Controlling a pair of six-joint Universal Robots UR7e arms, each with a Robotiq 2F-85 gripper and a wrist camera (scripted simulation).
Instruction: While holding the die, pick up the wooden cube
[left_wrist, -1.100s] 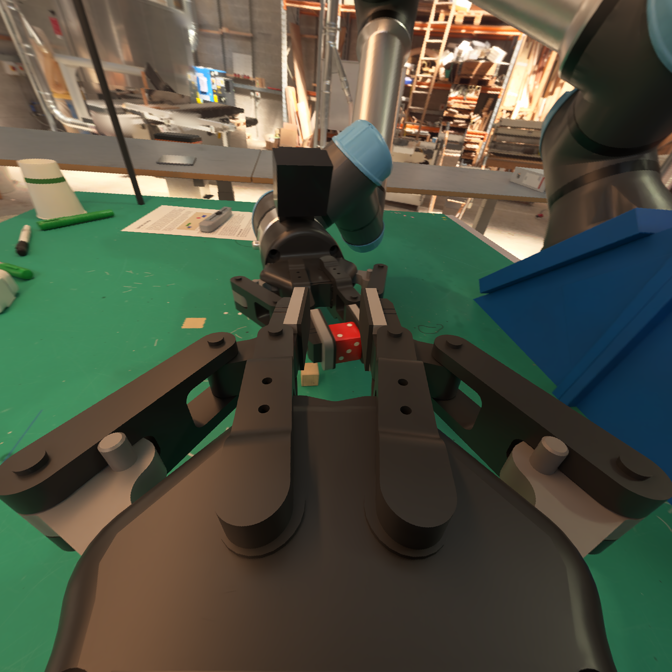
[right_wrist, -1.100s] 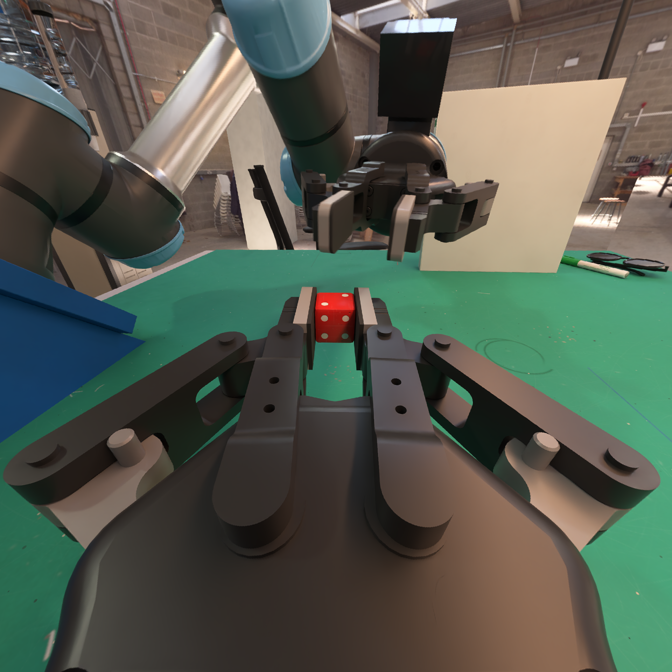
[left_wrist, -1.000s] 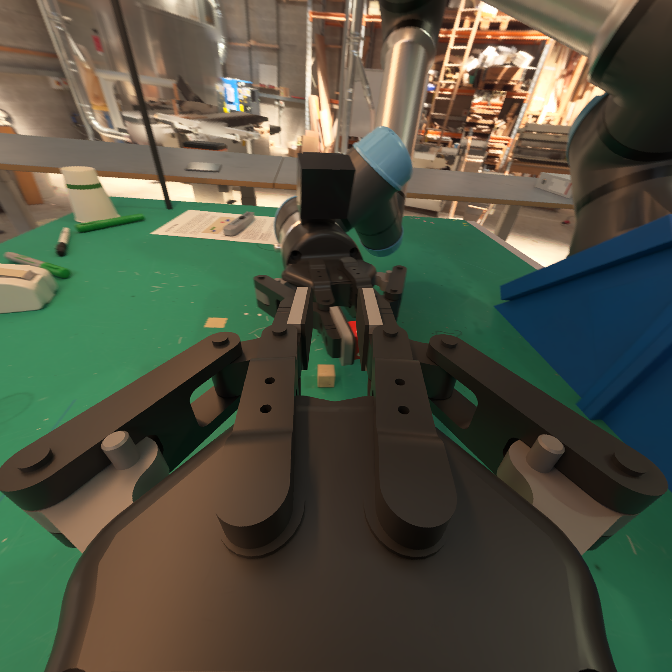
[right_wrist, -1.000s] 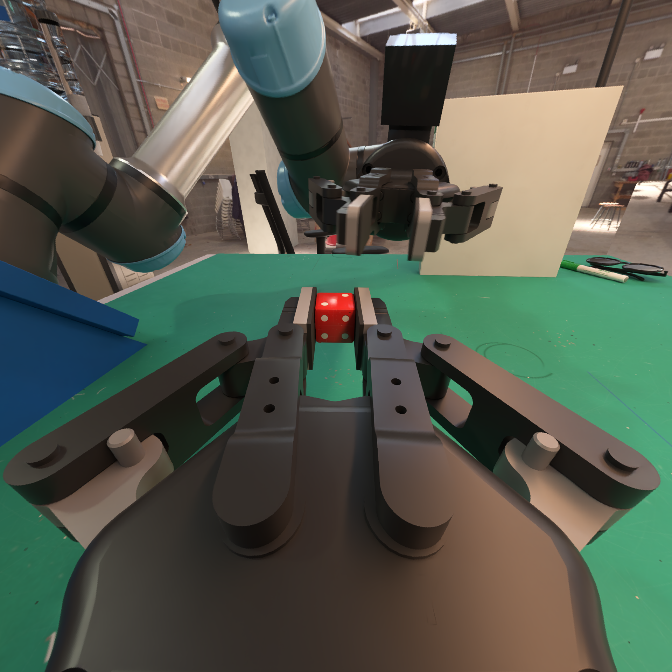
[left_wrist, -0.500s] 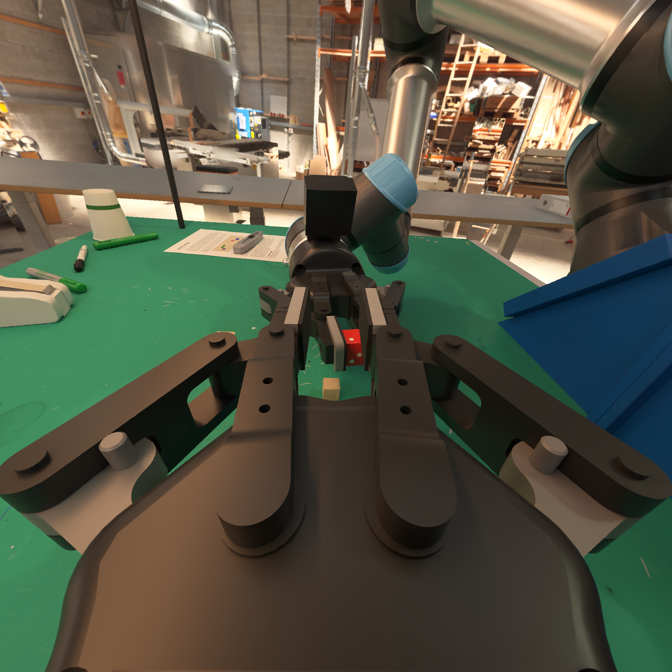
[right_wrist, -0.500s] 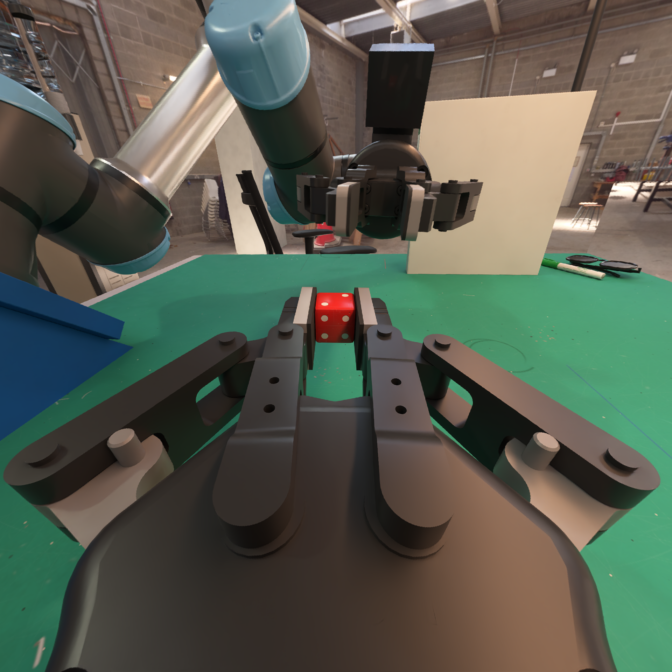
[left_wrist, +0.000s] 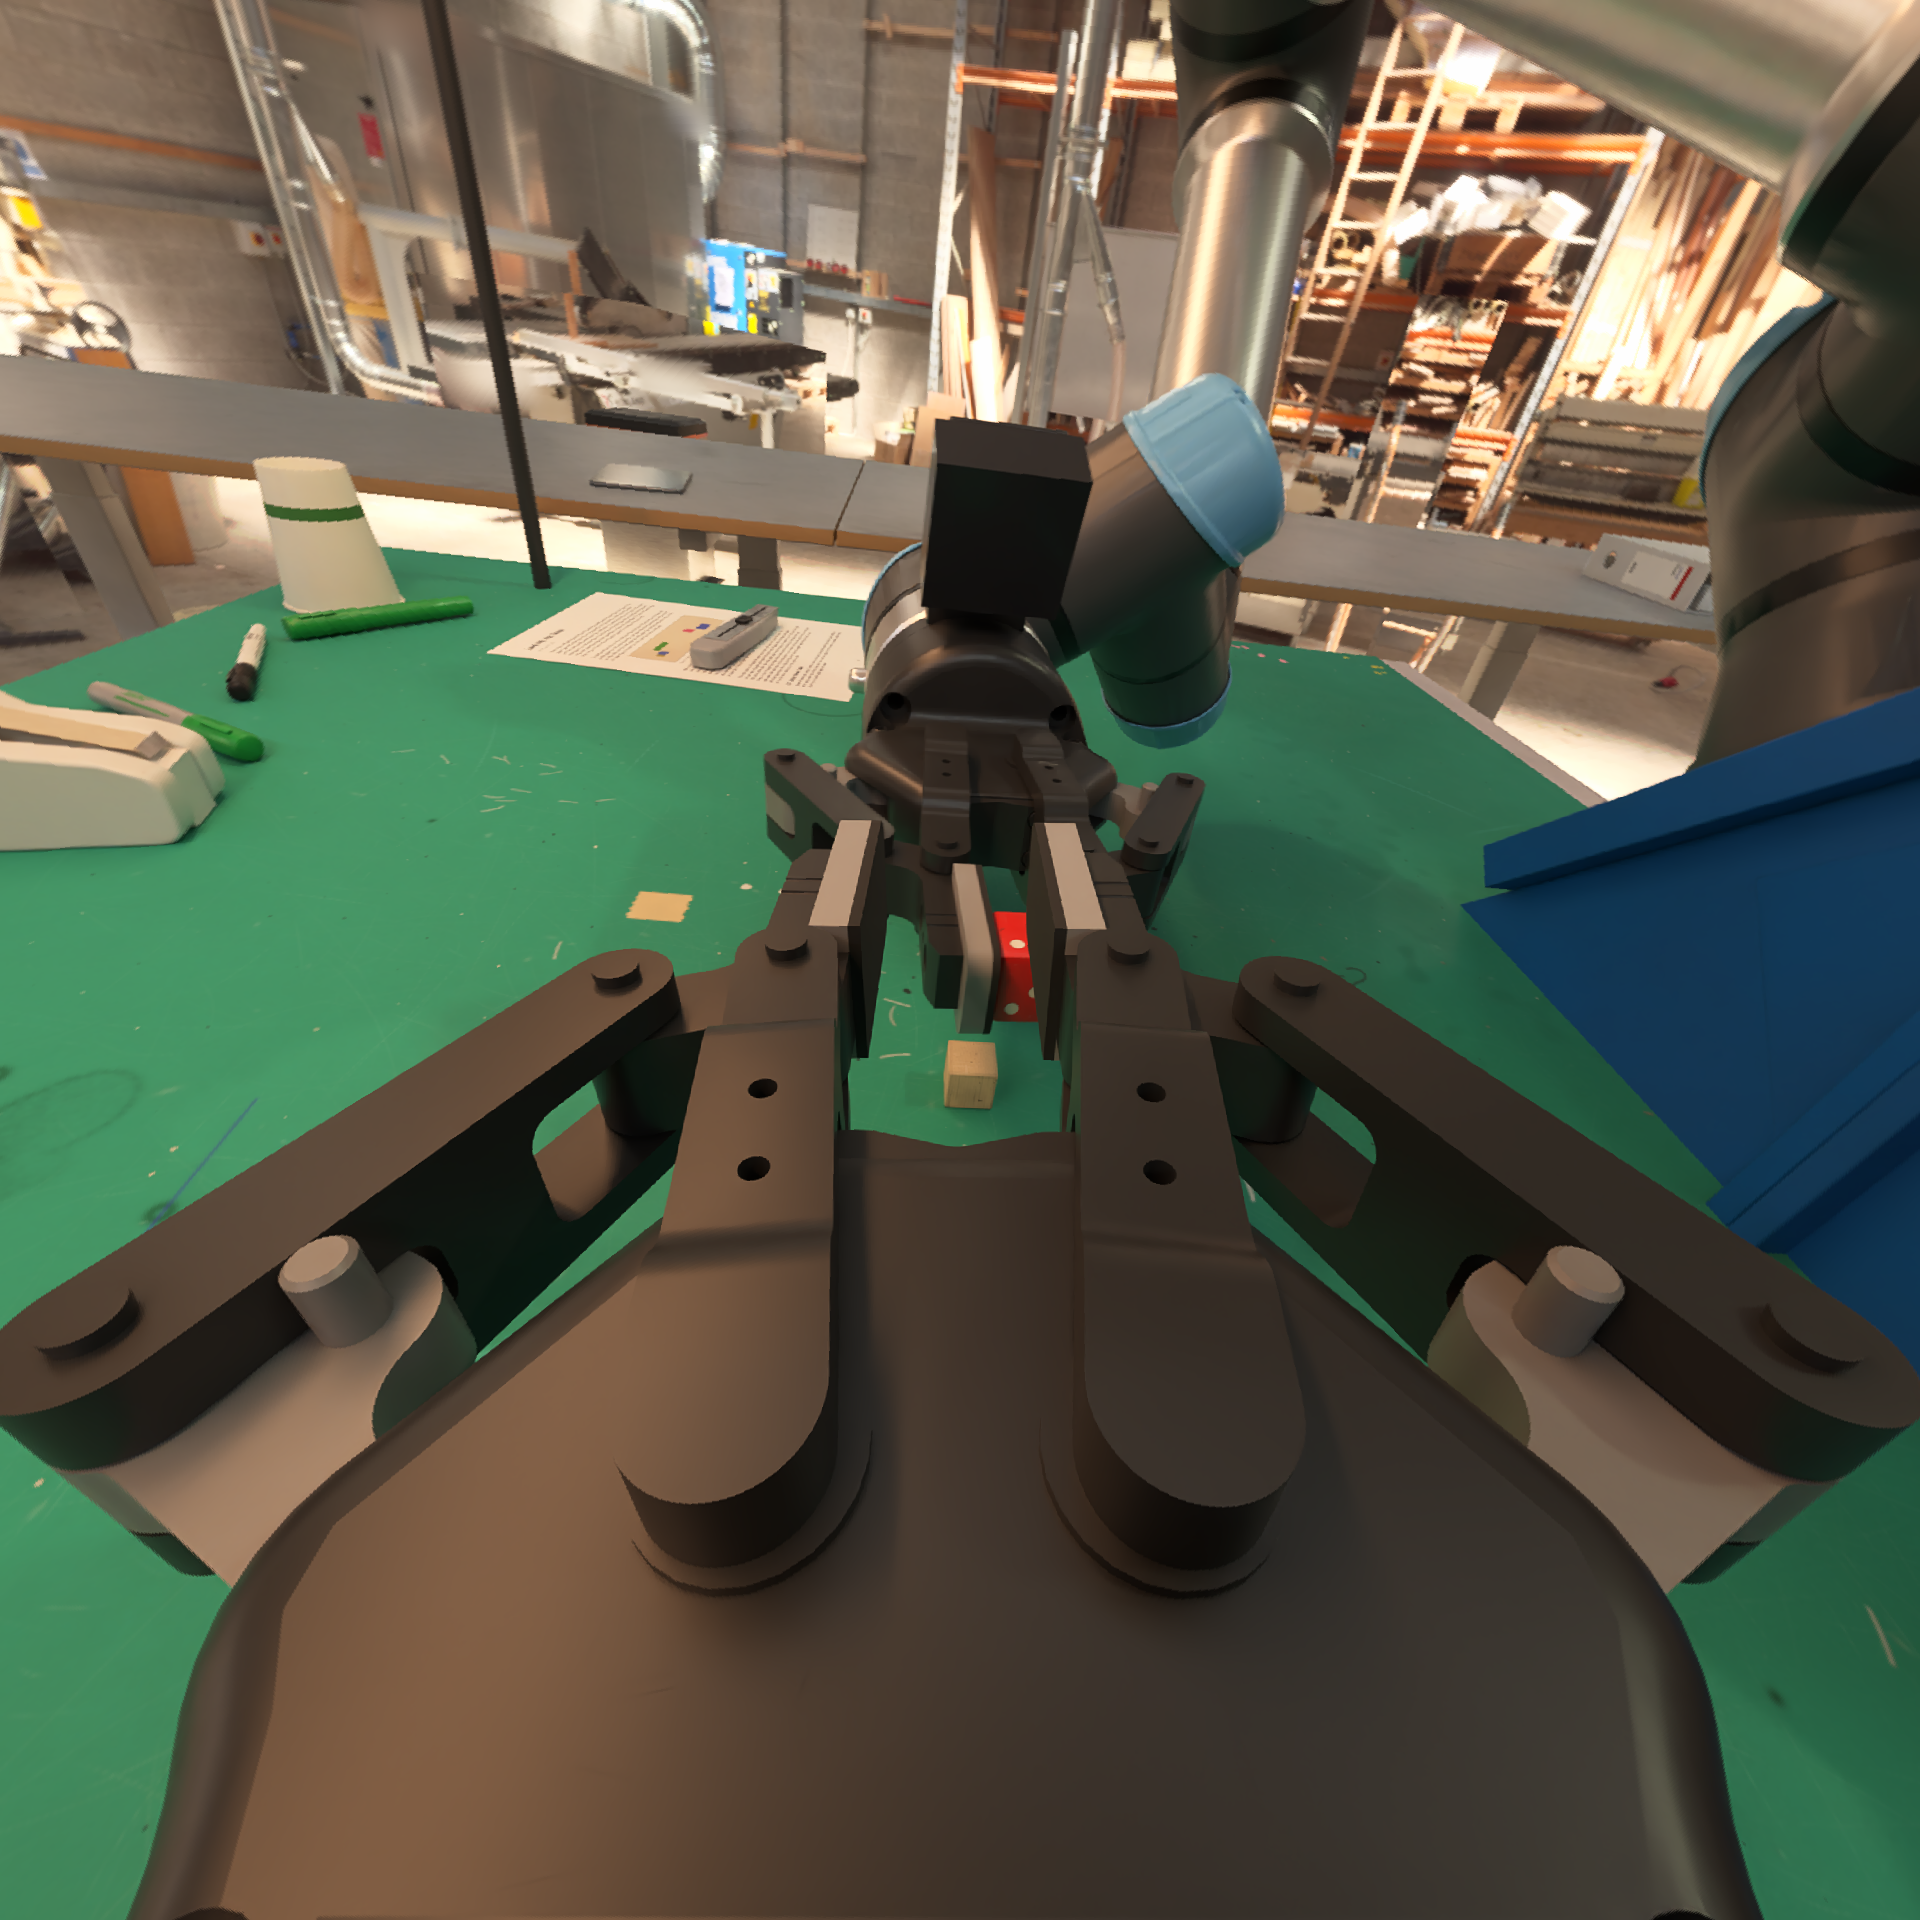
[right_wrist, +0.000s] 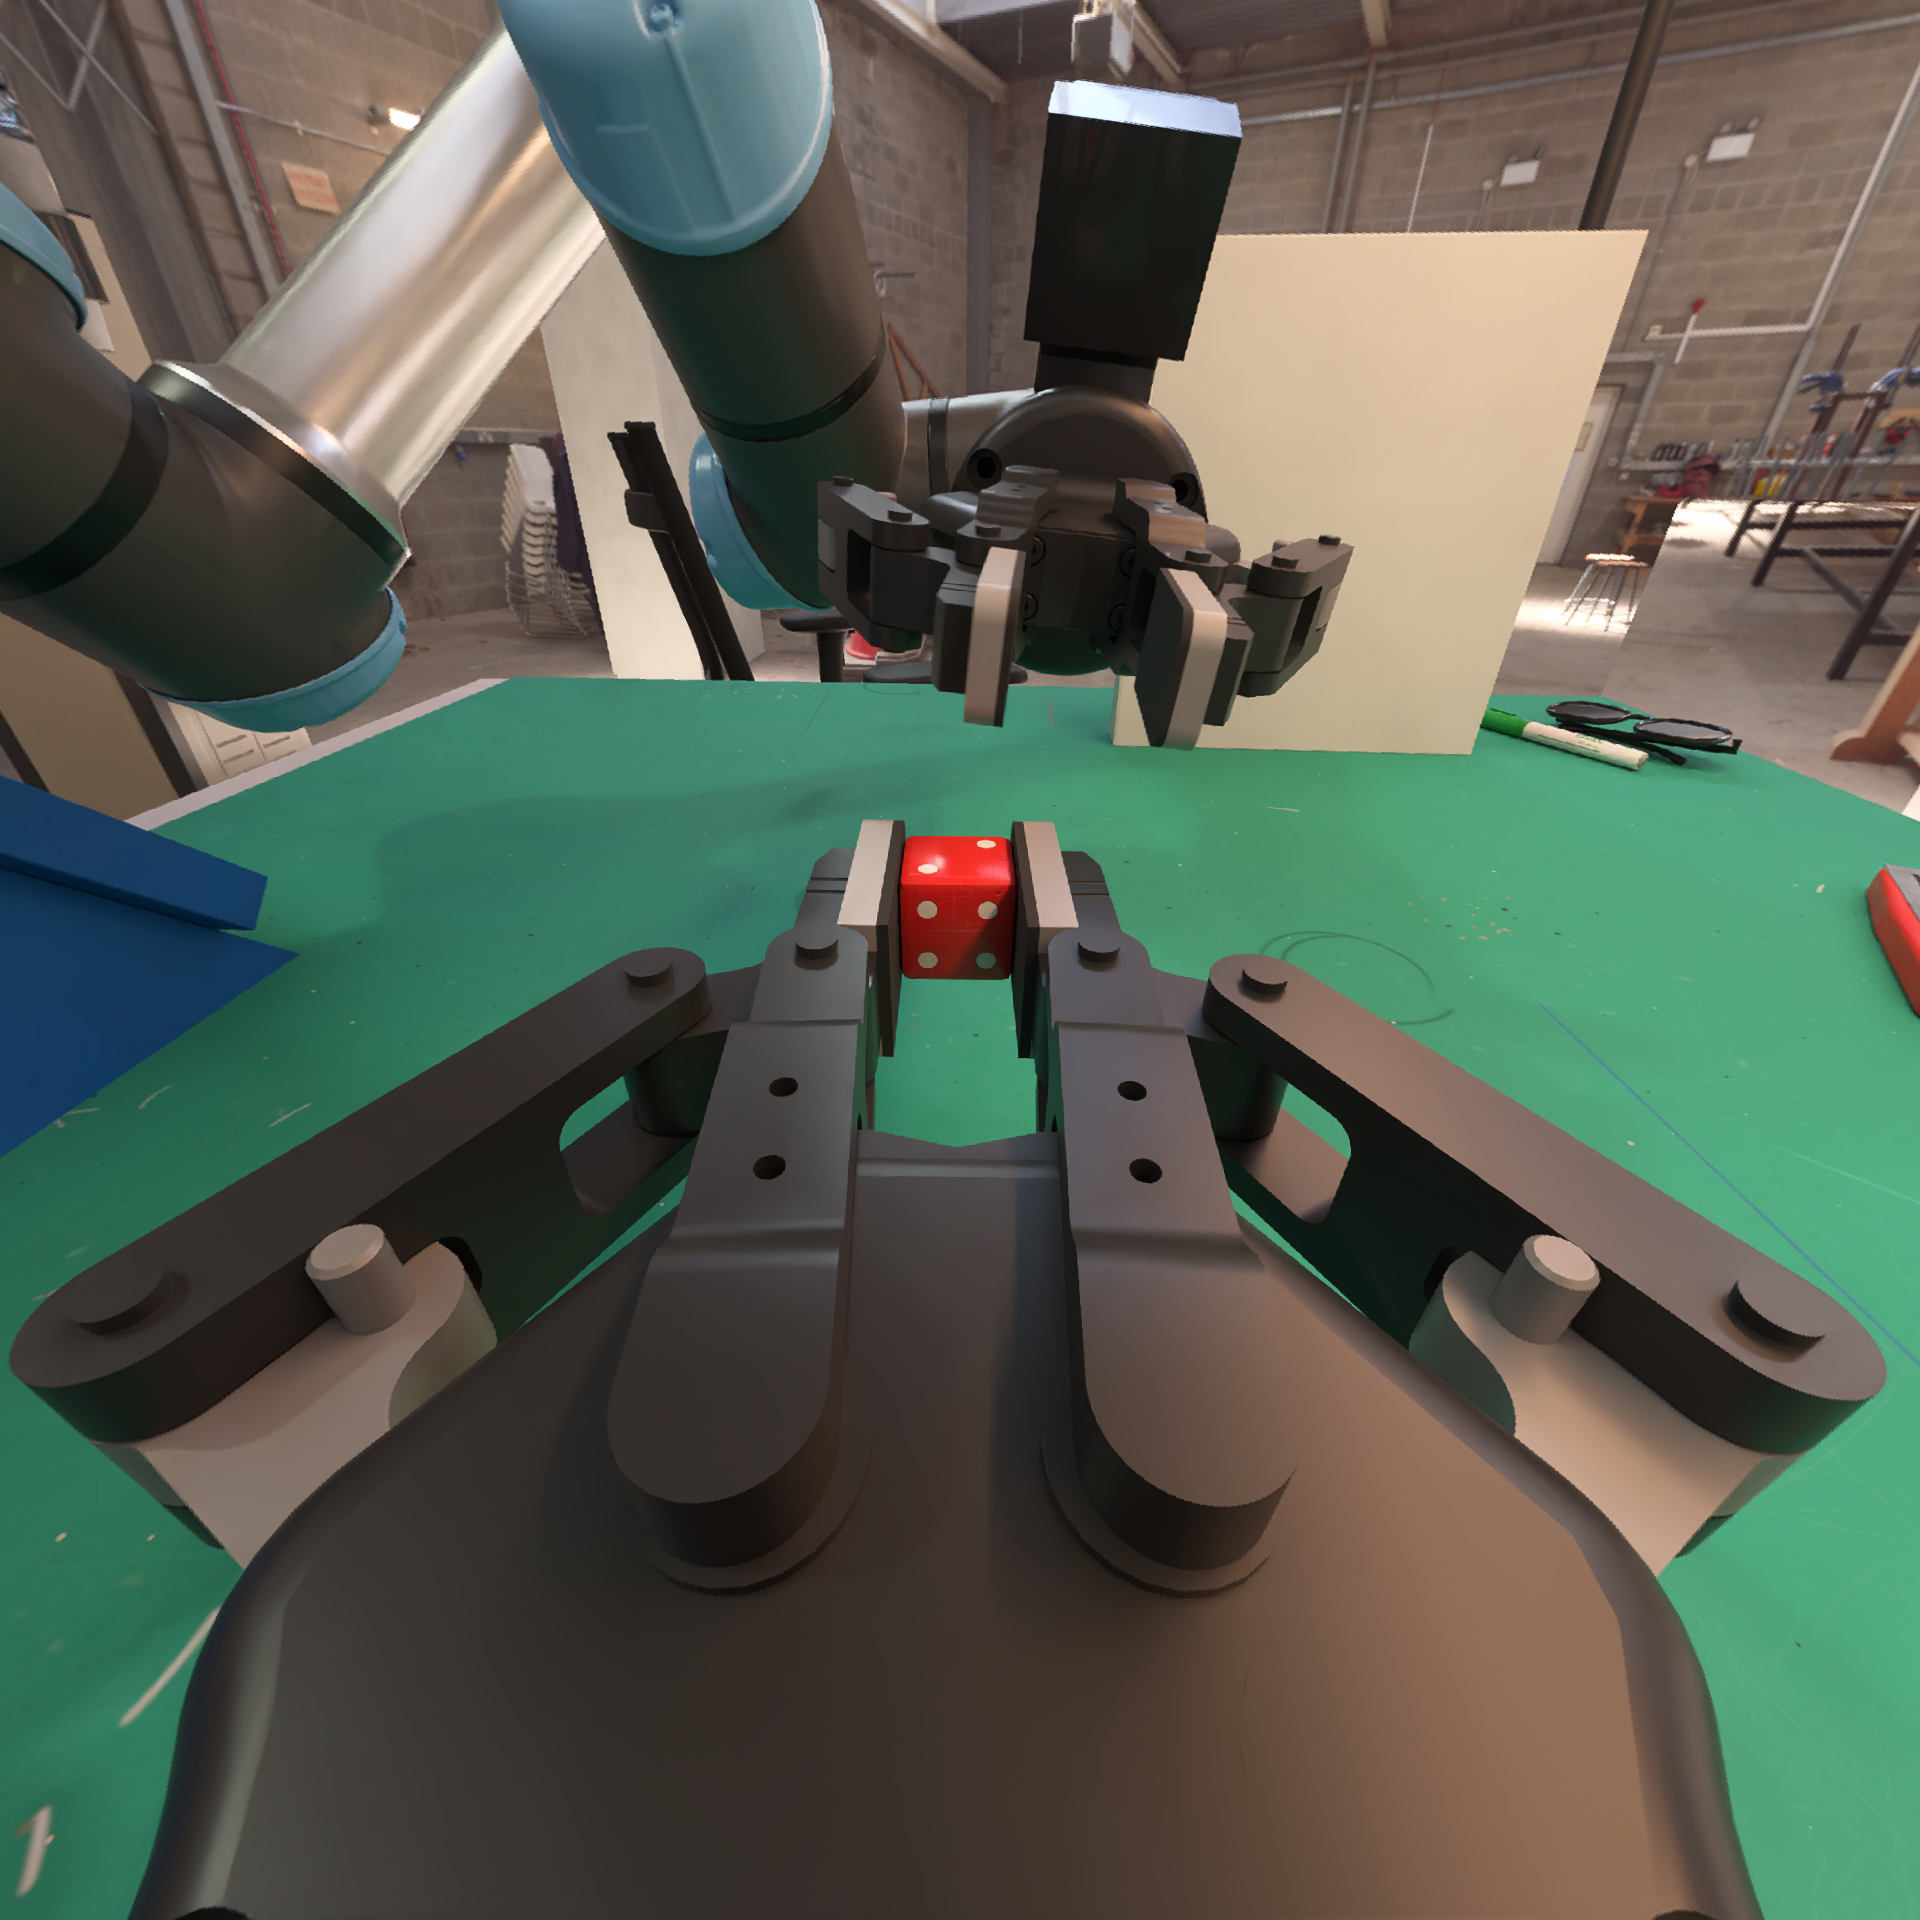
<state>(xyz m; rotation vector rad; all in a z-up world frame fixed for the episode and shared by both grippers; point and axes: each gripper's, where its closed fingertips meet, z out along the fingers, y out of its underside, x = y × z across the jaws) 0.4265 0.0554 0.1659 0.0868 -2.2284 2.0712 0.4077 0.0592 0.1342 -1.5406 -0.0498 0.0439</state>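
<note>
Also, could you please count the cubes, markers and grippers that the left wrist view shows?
Cubes: 2 (red die, wooden cube)
Markers: 3 (green marker, black-capped marker, green-capped marker)
Grippers: 2 (left gripper, open; right gripper, shut on the red die)
Total: 7

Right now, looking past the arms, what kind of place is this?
Most likely a workshop or warehouse. Tall storage racks stacked with timber and a ladder stand behind the green table, and bare block walls and workbenches show on the other side.
</note>
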